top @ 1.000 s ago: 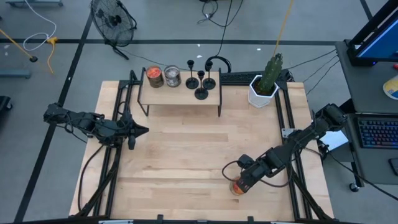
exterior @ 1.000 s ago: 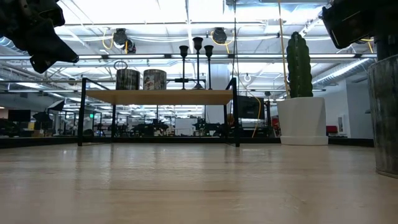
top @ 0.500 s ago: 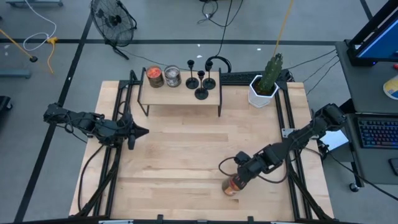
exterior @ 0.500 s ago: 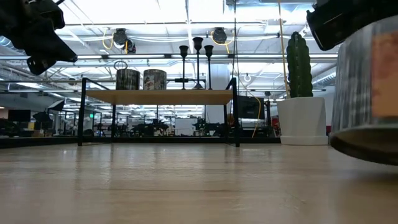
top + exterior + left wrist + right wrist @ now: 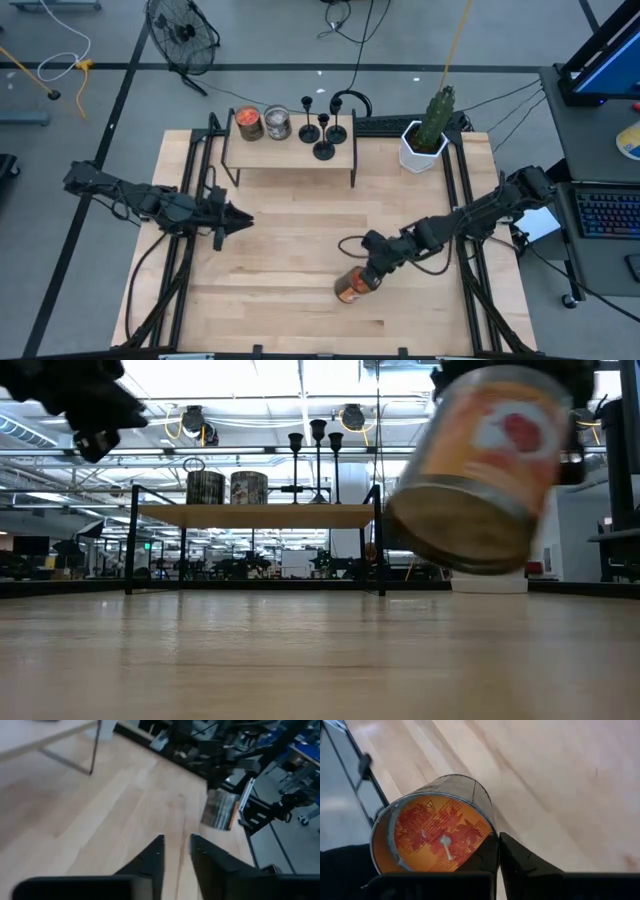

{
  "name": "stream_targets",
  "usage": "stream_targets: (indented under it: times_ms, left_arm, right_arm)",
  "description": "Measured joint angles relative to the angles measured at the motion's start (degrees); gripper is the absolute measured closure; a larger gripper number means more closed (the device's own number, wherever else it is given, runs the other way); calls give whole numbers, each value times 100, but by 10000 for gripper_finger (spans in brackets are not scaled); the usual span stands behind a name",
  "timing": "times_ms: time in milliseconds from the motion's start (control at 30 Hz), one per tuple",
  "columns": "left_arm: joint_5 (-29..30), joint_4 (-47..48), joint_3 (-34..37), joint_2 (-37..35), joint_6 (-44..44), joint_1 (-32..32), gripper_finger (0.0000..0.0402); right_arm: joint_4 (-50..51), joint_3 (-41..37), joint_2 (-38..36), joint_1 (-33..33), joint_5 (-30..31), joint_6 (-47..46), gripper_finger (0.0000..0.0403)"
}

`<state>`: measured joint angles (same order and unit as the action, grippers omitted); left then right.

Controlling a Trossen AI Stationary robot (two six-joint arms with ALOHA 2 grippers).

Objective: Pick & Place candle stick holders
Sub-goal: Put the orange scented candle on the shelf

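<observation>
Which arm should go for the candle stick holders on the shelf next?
Left. The left gripper is empty and nearer the candle stick holders; the right gripper is shut on an orange candle jar.

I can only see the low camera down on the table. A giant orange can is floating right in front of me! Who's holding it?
Observer: The right hand holds that jar in the air, over the front middle of the table.
Operator: What's inside it?
Observer: Orange wax with a pale wick. It's a candle.
Operator: Where's the other hand?
Observer: The left hand hangs over the table's left side, carrying nothing.
</observation>
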<state>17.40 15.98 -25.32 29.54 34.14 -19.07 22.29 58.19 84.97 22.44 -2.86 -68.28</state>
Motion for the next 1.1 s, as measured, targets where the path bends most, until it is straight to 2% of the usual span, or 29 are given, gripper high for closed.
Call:
stream_targets:
  times_ms: [267, 467, 567, 700, 900, 1100]
  left_arm:
    - [-165, -1669, 0, 1345, -783, 0, 195]
    - [-240, -2913, 0, 2323, -804, 2, 146]
    - [-239, -3390, 0, 2715, -696, 2, 133]
    - [-238, -3523, 0, 2951, -445, 2, 124]
    - [-239, -3632, 0, 2987, 110, 2, 123]
    - [-242, -3951, 0, 2985, 101, 2, 118]
  right_arm:
    - [-112, 240, 0, -555, -19, 893, 402]
    - [-130, 497, 0, -940, -21, 1537, 402]
    - [-136, 525, 0, -1074, -53, 1766, 403]
    - [-112, 525, 0, -1170, -187, 1992, 403]
    - [-122, 525, 0, -1196, -195, 2109, 403]
    - [-128, 525, 0, -1196, -194, 2253, 403]
